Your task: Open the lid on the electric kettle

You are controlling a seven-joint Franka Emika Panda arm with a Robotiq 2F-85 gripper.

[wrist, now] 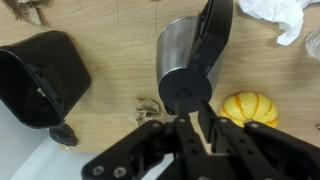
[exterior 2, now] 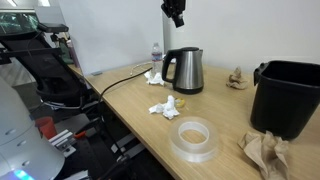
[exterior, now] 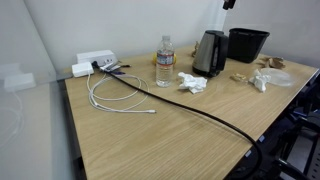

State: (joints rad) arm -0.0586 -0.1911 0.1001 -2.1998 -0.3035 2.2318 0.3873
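The electric kettle (exterior: pixel 209 53) is a brushed-steel jug with a black handle, standing upright on the wooden table; it shows in both exterior views (exterior 2: pixel 185 70). Its round black lid (exterior 2: pixel 184 51) sits flat and closed on top. In the wrist view I look down on the lid (wrist: pixel 185 92), the steel body (wrist: pixel 172 45) and the handle (wrist: pixel 215 28). My gripper (exterior 2: pixel 177 15) hangs well above the kettle, apart from it, and sits at the top edge of an exterior view (exterior: pixel 229 4). Its fingers (wrist: pixel 190 118) are slightly open and hold nothing.
A black bin (exterior: pixel 247 44) (exterior 2: pixel 288 95) (wrist: pixel 40 75) stands beside the kettle. Also on the table are a clear water bottle (exterior: pixel 165 62), crumpled white tissue (exterior: pixel 191 83) (exterior 2: pixel 165 107), a small yellow gourd-like object (wrist: pixel 248 107), a tape roll (exterior 2: pixel 194 138), brown paper (exterior 2: pixel 265 150) and cables (exterior: pixel 120 95).
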